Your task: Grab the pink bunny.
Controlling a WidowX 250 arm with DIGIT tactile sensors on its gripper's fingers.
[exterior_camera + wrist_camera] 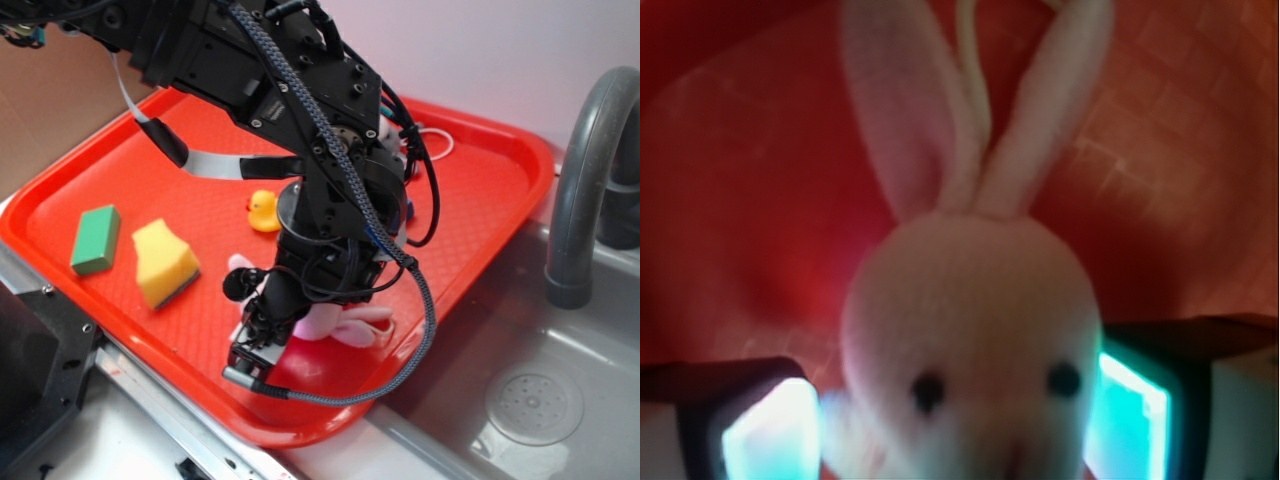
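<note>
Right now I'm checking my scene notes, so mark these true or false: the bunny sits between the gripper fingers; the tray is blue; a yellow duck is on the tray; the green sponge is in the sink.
1. The pink bunny sits between the gripper fingers. True.
2. The tray is blue. False: it is red.
3. A yellow duck is on the tray. True.
4. The green sponge is in the sink. False: it lies on the tray, beside the yellow sponge.

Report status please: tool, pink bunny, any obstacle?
Tool down on the red tray, fingers either side of the pink bunny; closure not confirmed. Nothing blocking; rubber duck and sponges stand apart.
</note>
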